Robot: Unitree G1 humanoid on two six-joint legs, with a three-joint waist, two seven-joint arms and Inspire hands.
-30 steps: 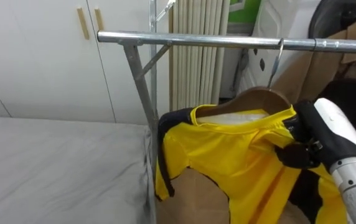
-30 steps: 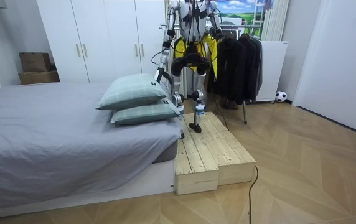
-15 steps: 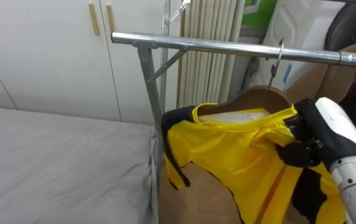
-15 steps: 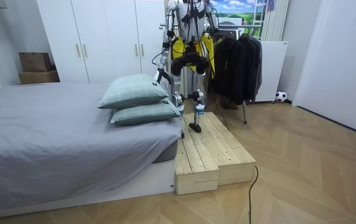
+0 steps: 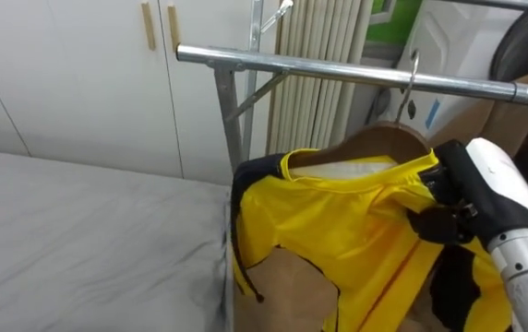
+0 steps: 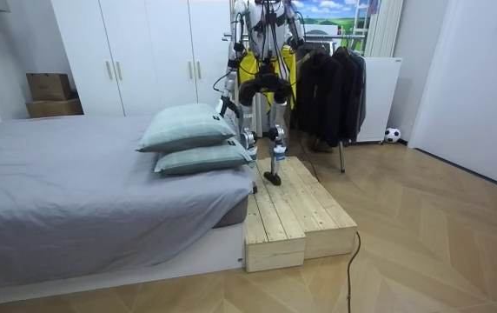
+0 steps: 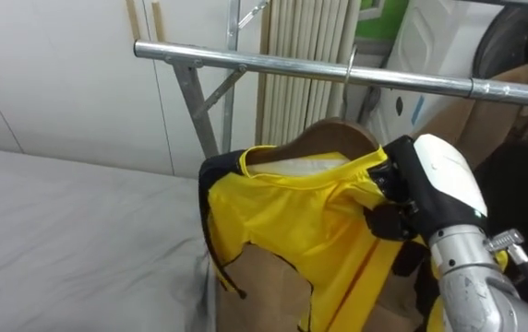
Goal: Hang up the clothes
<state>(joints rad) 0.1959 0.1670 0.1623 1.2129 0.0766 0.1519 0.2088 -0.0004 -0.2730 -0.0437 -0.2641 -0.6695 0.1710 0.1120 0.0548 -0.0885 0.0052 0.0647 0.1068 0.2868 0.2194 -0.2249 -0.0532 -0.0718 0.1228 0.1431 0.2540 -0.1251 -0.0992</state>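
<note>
In the left eye view, your yellow shirt [image 5: 338, 221] sits on a wooden hanger [image 5: 384, 143] whose hook [image 5: 410, 83] is in front of the metal rail [image 5: 338, 71]. Your right robot hand [image 5: 449, 221] is clamped on the shirt's shoulder at the hanger's end. The grey bed [image 5: 79, 249] lies below on the left.

In the room view, your robot stands on a wooden platform [image 6: 296, 213] beside the bed, facing the rack of dark coats [image 6: 331, 87]. Your left robot hand [image 6: 223, 104] hangs low near the pillows [image 6: 188, 130]; you cannot tell its state.
</note>
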